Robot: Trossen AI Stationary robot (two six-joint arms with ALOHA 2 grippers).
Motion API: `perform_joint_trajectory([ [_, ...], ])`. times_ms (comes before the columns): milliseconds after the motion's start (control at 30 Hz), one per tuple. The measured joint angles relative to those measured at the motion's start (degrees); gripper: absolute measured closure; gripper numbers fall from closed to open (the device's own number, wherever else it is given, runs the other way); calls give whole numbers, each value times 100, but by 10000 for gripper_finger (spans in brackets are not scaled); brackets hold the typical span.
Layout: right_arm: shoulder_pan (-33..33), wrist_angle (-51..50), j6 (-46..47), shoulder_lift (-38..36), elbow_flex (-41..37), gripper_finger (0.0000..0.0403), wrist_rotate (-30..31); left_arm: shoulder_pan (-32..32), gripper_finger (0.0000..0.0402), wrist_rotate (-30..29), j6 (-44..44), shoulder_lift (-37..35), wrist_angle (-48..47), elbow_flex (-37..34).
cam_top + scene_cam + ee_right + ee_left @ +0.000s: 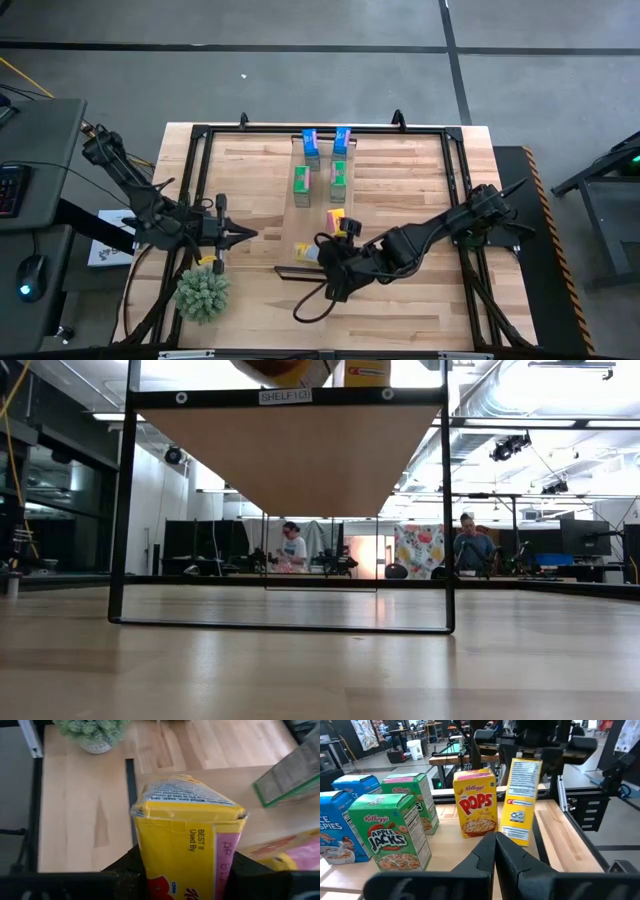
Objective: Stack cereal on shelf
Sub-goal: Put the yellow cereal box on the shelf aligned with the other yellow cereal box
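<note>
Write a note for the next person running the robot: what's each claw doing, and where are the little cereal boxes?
Right gripper: shut on a yellow Corn Pops cereal box, held above the pale wooden shelf board.
Left gripper: shut, empty, waiting beside the spiky green plant.
Done: two blue boxes, two green Apple Jacks boxes and one yellow box stand on the board.
Left: set down the held box.

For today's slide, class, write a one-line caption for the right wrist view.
Right gripper clamps a yellow cereal box above the pale shelf board, plant beyond.
</note>
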Motion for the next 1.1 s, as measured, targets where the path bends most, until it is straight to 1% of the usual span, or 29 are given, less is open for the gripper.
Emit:
perform_joint_trajectory([
  [133,-13,106,-5,0,0,284,-325,108,402,2,-2,132,0,0],
  [333,-11,130,-83,-2,0,279,-259,221,401,2,-58,188,17,0],
  [467,-11,130,-75,-2,0,253,-233,263,402,73,-64,188,15,0],
  [633,-11,131,-3,-2,0,207,81,262,402,90,-62,188,13,0],
  [733,-11,132,-6,-2,0,191,138,261,402,90,-60,188,15,0],
  [867,-11,250,-22,-2,0,186,227,261,402,90,-61,188,13,0],
  [1100,-11,870,-610,-2,0,187,234,261,401,92,-64,188,13,0],
])
